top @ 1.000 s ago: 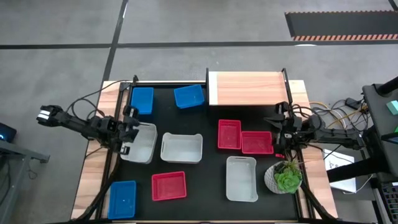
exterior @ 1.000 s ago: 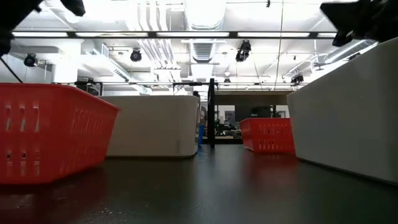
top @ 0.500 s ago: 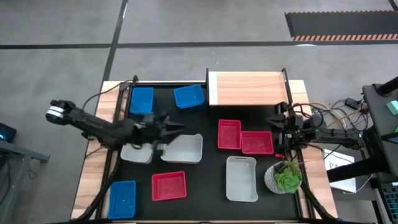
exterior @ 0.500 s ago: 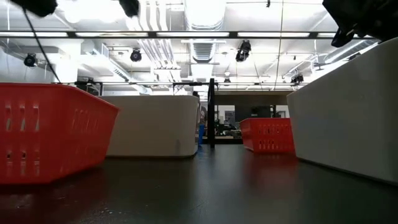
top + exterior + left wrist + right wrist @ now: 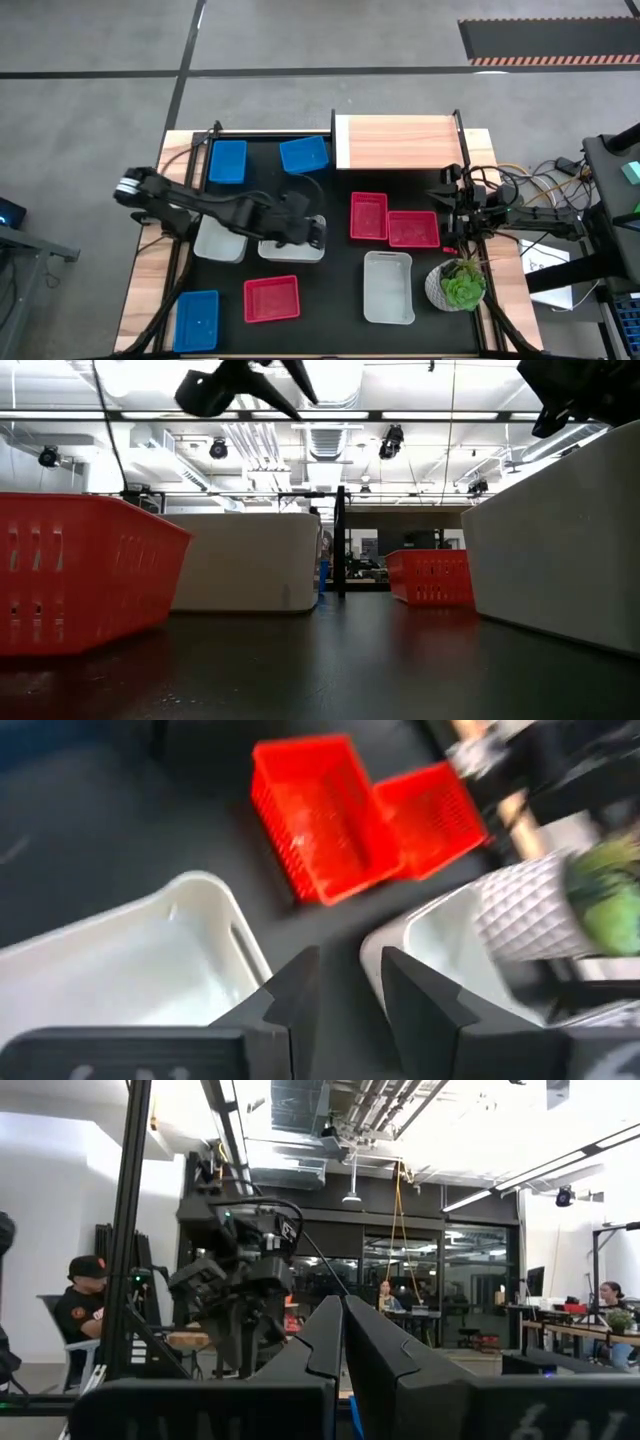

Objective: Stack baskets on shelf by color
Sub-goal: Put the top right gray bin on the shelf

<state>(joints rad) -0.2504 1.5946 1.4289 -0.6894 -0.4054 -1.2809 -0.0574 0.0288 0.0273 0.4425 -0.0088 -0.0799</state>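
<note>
White baskets are sitting mid-table: one (image 5: 292,238) under the left gripper (image 5: 318,232), whose jaws are parted and grasping nothing, one (image 5: 220,240) at its 9 o'clock, another (image 5: 389,288) at 4 o'clock. Red baskets (image 5: 369,217) are lying at 3 o'clock (two touching). The shelf (image 5: 399,143) is standing bare at 1 o'clock. The right gripper (image 5: 447,213) is waiting clenched at the table's right edge.

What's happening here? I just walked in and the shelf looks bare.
Nothing is stacked yet: the shelf is bare and all nine baskets sit on the table. The left gripper hovers over the middle white basket, jaws apart and empty. The right gripper waits shut beside the red baskets.
</note>
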